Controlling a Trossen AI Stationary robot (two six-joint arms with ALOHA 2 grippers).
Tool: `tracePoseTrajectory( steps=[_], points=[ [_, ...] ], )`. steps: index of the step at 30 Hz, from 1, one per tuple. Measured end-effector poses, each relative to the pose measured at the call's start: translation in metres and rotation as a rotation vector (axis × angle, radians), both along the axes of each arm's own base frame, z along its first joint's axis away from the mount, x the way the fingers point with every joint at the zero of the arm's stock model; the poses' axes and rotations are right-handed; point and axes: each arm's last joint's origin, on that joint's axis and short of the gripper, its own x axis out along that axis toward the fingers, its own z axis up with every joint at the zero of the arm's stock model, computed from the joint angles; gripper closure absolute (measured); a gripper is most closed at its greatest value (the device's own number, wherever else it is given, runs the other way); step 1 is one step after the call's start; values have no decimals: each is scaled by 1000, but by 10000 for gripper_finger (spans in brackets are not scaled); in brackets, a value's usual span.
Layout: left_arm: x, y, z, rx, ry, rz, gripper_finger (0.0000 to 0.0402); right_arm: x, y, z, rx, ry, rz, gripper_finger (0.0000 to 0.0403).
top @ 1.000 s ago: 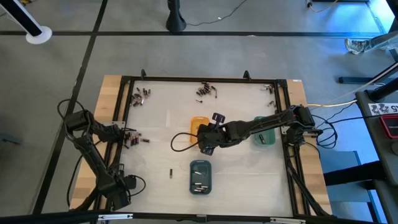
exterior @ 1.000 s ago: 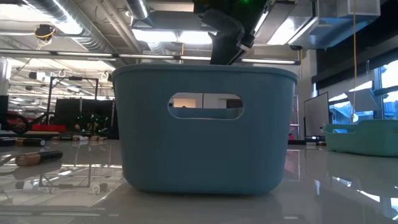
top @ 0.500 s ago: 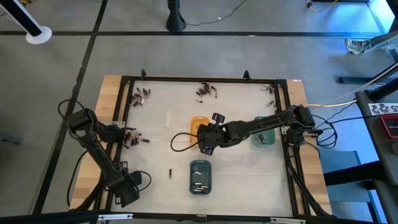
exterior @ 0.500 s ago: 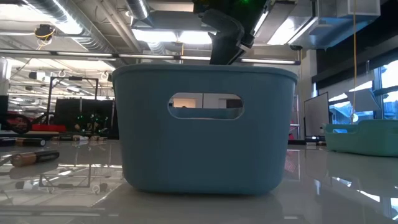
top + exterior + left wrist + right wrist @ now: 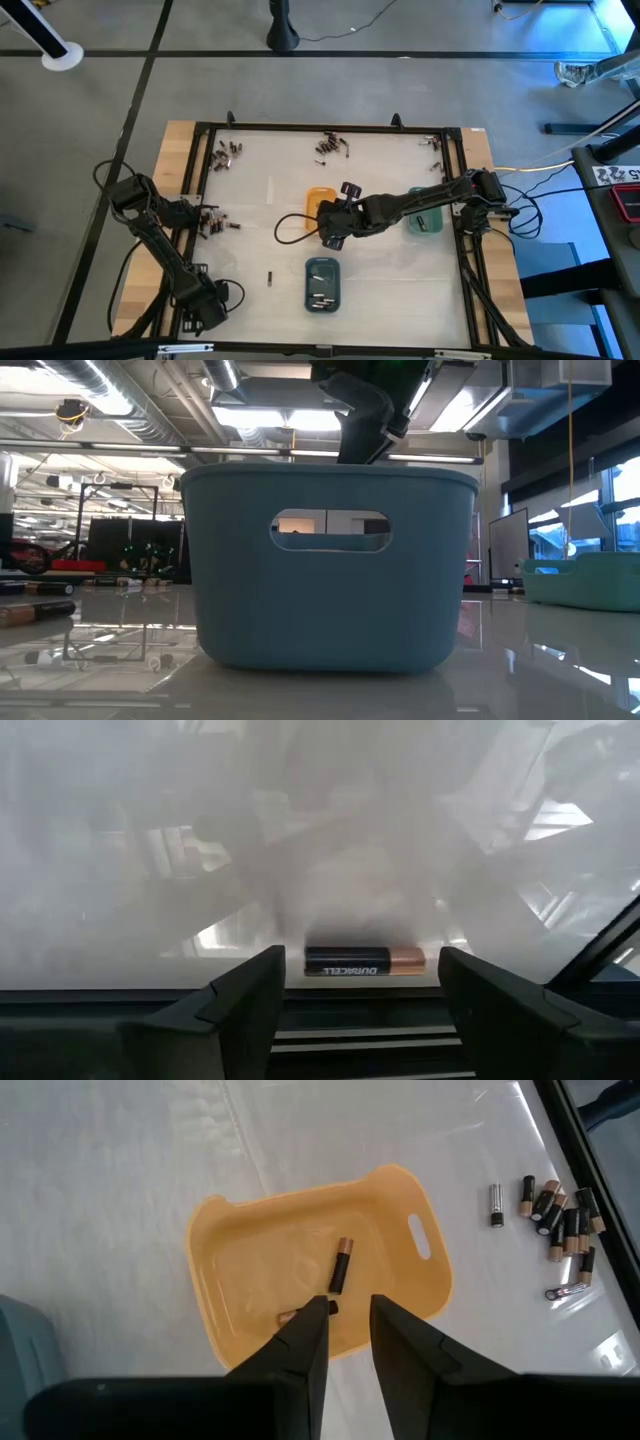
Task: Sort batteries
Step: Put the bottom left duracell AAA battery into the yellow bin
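Note:
A lone battery (image 5: 364, 960), black with a copper end, lies on the white table (image 5: 250, 190) between the fingers of my open left gripper (image 5: 362, 970); a gap shows on each side of it. This gripper (image 5: 226, 295) is at the table's near left. My right gripper (image 5: 350, 1315) hovers over the orange tray (image 5: 250, 1280), (image 5: 319, 200), its fingers a narrow gap apart with nothing between them. One battery (image 5: 341, 1266) lies in that tray, and another (image 5: 285, 1317) is partly hidden behind a fingertip. The blue tray (image 5: 322, 283) holds batteries.
Loose battery heaps lie at the far left (image 5: 226, 152), far middle (image 5: 332, 146), far right (image 5: 435, 142) and left edge (image 5: 213, 222). A green tray (image 5: 425, 222) stands at the right. A black frame (image 5: 330, 127) rims the table. The blue tray (image 5: 330, 565) fills the low view.
My left gripper has swung a little toward the table's right along the near edge, staying open. In the low view the lone battery has shifted toward the table's left edge.

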Motion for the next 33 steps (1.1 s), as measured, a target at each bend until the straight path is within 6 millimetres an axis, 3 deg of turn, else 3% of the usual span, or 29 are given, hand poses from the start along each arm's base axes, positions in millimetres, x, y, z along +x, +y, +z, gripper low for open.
tracePoseTrajectory(
  steps=[6, 14, 24, 33],
  points=[
    [-2, -4, 0, -27, -18, -19, 149, -1, 0, -5, -1, 5, 0, 323],
    [-19, -14, 0, -29, -17, -67, 149, -5, -1, -26, 4, 30, -5, 323],
    [-24, -19, 0, 15, -51, 32, 149, -4, -1, -26, 5, 9, 1, 323],
    [-31, -23, 0, 18, -64, -4, 149, -3, 0, -26, 5, 4, 4, 323]
  ],
)
